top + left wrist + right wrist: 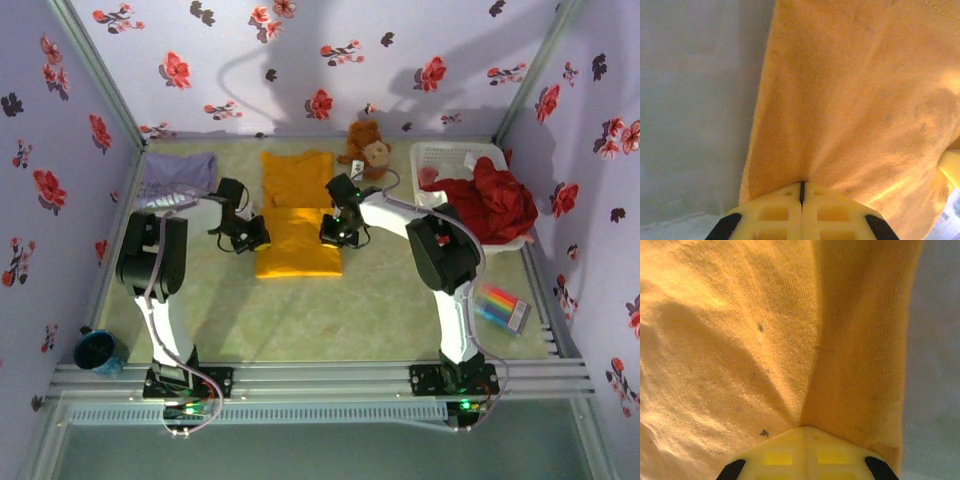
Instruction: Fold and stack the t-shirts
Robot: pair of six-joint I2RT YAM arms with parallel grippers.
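The left gripper (801,194) has its yellow fingers pressed together on the left edge of the orange tee (297,215), with creases in the cloth running into the seam between them. The right gripper (805,432) is clamped the same way on the tee's right edge. Seen from above, the two sit opposite each other about halfway along the tee, which lies at the middle of the table (330,320), its far part narrower than its near part. The lavender tee (177,177) lies folded flat in the far left corner, apart from the orange one. The table is pale green with metal rails along its edges, and the walls (330,60) are lavender with red and dark flowers. A plush (367,148) sits at the far wall near the orange tee's far right corner. A white basket (450,155) stands far right, and a red cloth (495,200) heaped in it covers its right side. A pack of pens (503,307) lies near right, and a blue cup (96,350) sits by the near left rail. From above the wrists hide the fingertips, and any lettering on the lavender tee cannot be made out.
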